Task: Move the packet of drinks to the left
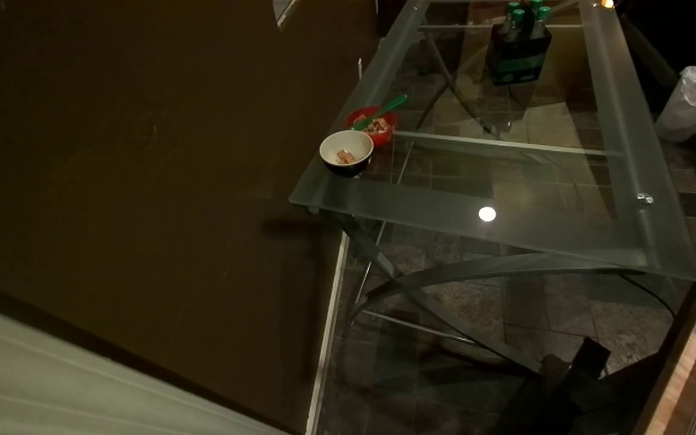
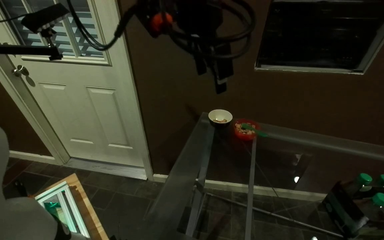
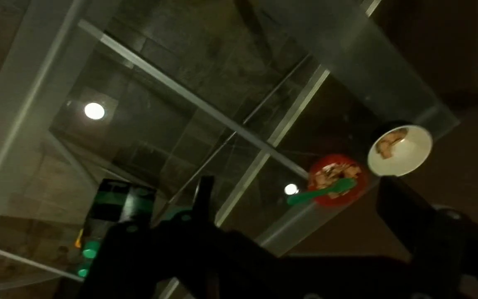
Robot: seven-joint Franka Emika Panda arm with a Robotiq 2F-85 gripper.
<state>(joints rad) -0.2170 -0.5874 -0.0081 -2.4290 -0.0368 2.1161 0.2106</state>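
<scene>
The gripper [image 3: 296, 193] was spread wide and held nothing. The packet of drinks [image 1: 518, 60] stood on the desk [image 1: 565, 232], well away, low and left in the wrist view, so the gripper likely had to go across first.

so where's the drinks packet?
Upper right of an exterior view: the drinks packet stands on the glass table, beyond and right of the red bowl.
</scene>
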